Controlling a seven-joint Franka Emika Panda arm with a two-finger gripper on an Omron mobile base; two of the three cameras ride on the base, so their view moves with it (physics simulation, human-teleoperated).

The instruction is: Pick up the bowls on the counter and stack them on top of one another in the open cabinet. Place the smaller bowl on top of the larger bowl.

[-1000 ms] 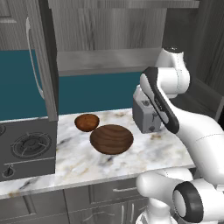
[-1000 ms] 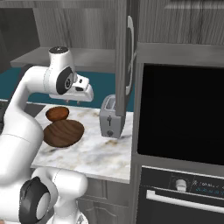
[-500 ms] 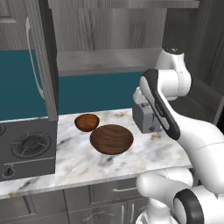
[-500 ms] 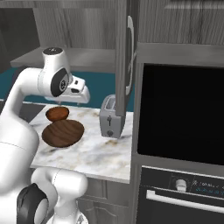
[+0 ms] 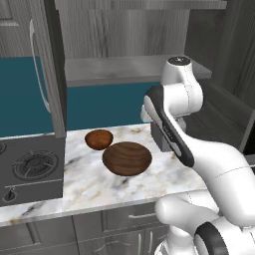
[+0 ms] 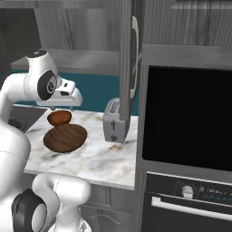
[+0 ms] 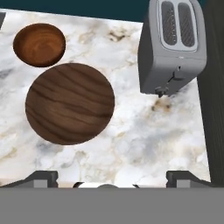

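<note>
The larger bowl (image 7: 70,103), wide and dark brown, rests on the white marble counter (image 7: 144,135). The smaller bowl (image 7: 39,44), reddish-brown, sits just beyond it, close by. Both also stand left of centre on the counter, larger bowl (image 5: 127,158) (image 6: 65,138) in front of smaller bowl (image 5: 98,139) (image 6: 59,118). My gripper (image 7: 113,178) hangs high above the counter looking straight down, open, its fingertips (image 7: 42,177) wide apart and holding nothing. The bowls lie up and left of it in the hand view. The open cabinet's grey shelf (image 5: 124,67) is above the counter and bare.
A grey toaster (image 7: 173,48) (image 6: 115,121) stands on the counter to the right of the bowls. The cabinet door (image 5: 52,69) with its curved handle hangs open on the left. The stovetop (image 5: 30,167) lies left of the counter. A black oven (image 6: 186,118) fills the right side.
The arm has swung left, bringing the hand from near the toaster toward the space above the bowls. The bowls have not moved.
</note>
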